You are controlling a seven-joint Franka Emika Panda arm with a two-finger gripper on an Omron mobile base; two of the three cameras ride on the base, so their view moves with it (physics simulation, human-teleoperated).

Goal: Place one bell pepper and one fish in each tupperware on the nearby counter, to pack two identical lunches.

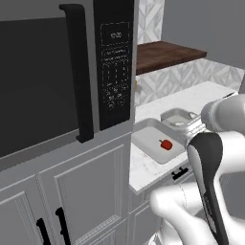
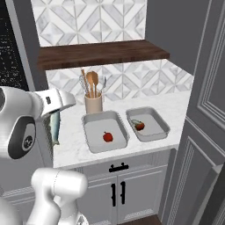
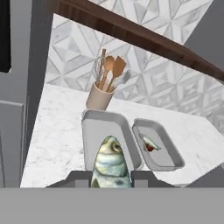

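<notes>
The pincer (image 3: 110,180) is gripping the fish (image 3: 110,164), with its two fingers closed on the sides of the body and the head sticking out forward between them. In the right base view the fish (image 2: 54,127) is hanging down under the hand, above the left end of the counter (image 2: 70,147).

I think the fish is light but slippery and a little soft, so a hold across the middle of the body seems safer than one near the thin tail, and too hard a squeeze may be making it slide out.

Just ahead of the pincer, the nearer tupperware (image 3: 107,131) is holding one bell pepper (image 2: 107,137) and no fish. Beside it, farther to the right, the second tupperware (image 3: 157,146) is holding a pepper (image 3: 150,148) with something pale, probably a fish, though it is too small to tell. Behind both, the utensil cup (image 3: 99,97) is standing against the tiled wall.
</notes>
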